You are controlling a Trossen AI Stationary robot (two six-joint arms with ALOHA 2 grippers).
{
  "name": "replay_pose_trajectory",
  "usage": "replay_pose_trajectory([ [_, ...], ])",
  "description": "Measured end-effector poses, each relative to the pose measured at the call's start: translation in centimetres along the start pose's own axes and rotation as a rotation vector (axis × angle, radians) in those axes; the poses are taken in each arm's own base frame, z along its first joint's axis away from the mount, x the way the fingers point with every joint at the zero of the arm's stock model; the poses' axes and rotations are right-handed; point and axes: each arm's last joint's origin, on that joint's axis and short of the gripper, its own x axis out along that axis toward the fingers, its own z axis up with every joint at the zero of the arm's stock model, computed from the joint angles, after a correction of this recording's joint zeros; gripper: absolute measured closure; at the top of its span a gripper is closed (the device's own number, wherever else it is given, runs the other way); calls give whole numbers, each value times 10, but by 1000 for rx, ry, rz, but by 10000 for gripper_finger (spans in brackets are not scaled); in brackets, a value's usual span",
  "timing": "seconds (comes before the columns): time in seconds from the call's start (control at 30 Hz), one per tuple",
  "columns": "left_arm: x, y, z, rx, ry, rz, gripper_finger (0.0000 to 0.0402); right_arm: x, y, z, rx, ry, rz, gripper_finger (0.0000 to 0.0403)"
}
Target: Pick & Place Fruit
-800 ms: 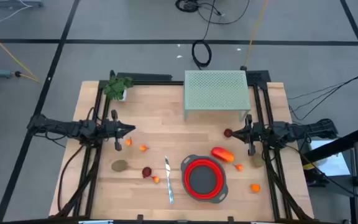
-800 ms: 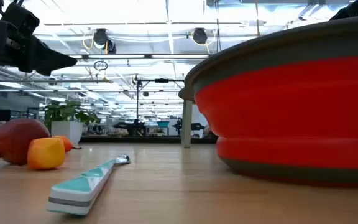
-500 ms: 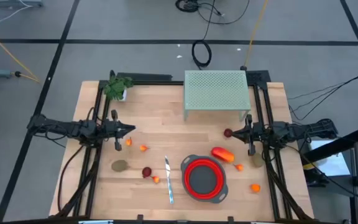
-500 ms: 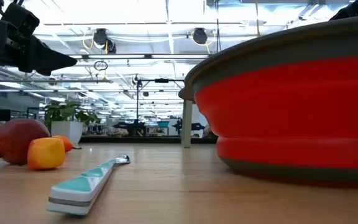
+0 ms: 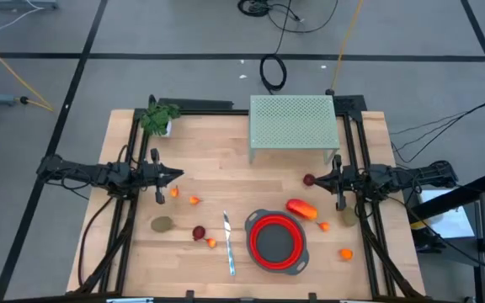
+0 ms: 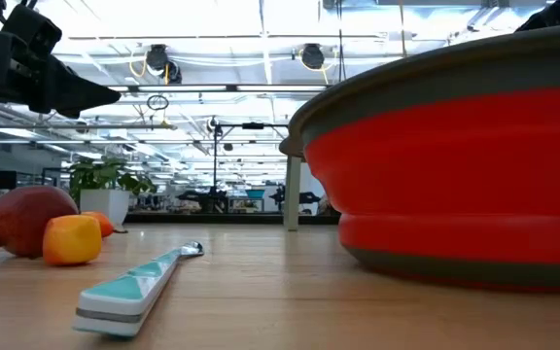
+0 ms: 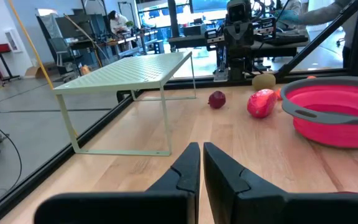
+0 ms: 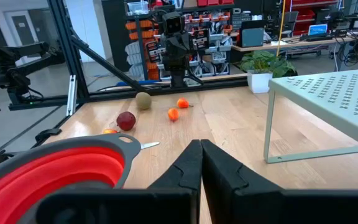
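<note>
The fruit lies scattered on the wooden table. On the left are two tiny orange bits (image 5: 174, 192) (image 5: 194, 200), an olive-brown kiwi (image 5: 162, 224), a dark red ball (image 5: 199, 232) and another orange bit (image 5: 211, 243). On the right are a second dark red ball (image 5: 309, 179), the longer orange-red piece (image 5: 301, 208) and two orange bits (image 5: 324, 225) (image 5: 345, 253). My left gripper (image 5: 179, 175) (image 7: 201, 155) hovers shut over the left side. My right gripper (image 5: 320, 178) (image 8: 200, 152) hovers shut beside the right red ball. Neither touches anything.
A red collapsible bowl (image 5: 276, 240) sits near the front edge. To its left lies a slim knife (image 5: 228, 242) (image 6: 134, 287). A pale green perforated rack (image 5: 293, 122) stands at the far side. A potted plant (image 5: 158, 118) is in the far left corner.
</note>
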Motion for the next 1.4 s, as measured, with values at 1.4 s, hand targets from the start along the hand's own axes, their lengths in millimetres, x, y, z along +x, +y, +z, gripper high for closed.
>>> replay_pose_trajectory([
  [1.4, 0, 0, 0, 0, 0, -1, 378, 0, 0, 0, 0, -2, -16, 399],
])
